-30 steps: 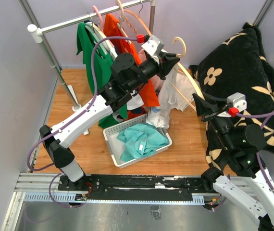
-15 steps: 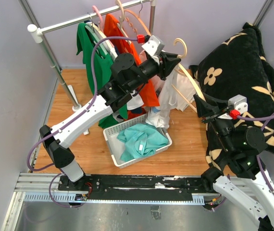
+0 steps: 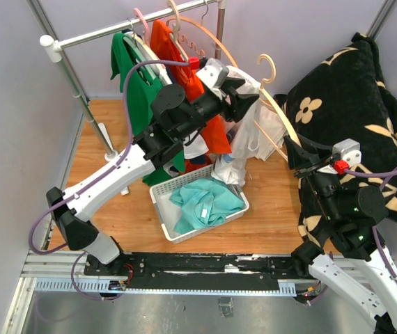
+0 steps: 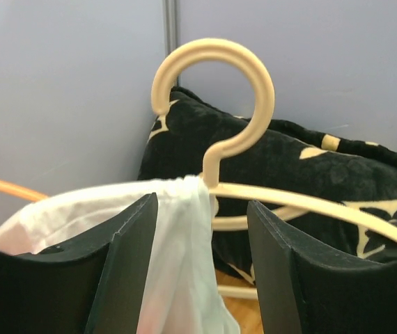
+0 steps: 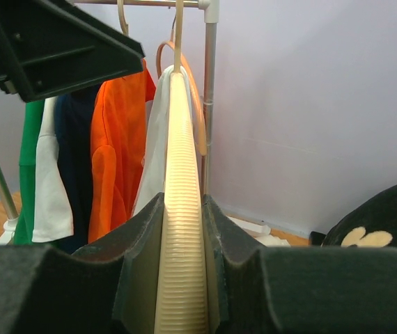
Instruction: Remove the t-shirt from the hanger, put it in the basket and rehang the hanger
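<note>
To do this step well, we judged that the right gripper (image 5: 182, 202) should hold the hanger (image 5: 177, 125) steady. The left gripper (image 4: 202, 203) should then pinch only cloth, close to the neck and not the plastic, and draw it away from the held end, so that the collar would not catch on the hook. A pull that was too quick could twist the hanger out of the grip. The right gripper's fingers were closed firmly on the ribbed end of one hanger arm, touching it on both sides. The left gripper's jaws stood clearly apart and clamped nothing. A fold of the white t-shirt (image 4: 174, 278) lay in the gap against the left finger, and the hanger's neck was just beyond the tips. The t-shirt was on the hanger, gathered beside the hook and hanging down above the far side of the basket (image 3: 158, 198). The hook itself hung free in the air, on no rail.
</note>
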`<control>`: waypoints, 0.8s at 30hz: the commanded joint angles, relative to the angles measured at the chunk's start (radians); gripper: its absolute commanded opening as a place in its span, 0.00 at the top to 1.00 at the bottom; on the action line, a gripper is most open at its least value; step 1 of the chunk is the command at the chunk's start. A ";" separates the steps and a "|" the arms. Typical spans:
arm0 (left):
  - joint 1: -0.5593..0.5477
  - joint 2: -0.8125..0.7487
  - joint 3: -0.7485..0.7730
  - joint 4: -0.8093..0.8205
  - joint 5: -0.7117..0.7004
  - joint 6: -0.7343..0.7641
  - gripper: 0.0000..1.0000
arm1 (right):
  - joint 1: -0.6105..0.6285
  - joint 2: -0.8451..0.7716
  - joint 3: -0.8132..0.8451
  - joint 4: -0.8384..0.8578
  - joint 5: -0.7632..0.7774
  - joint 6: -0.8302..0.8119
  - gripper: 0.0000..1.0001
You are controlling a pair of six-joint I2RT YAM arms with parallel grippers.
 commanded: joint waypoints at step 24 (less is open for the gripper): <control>-0.007 0.037 -0.084 0.071 -0.091 0.055 0.42 | 0.013 -0.057 0.030 0.093 -0.032 -0.037 0.99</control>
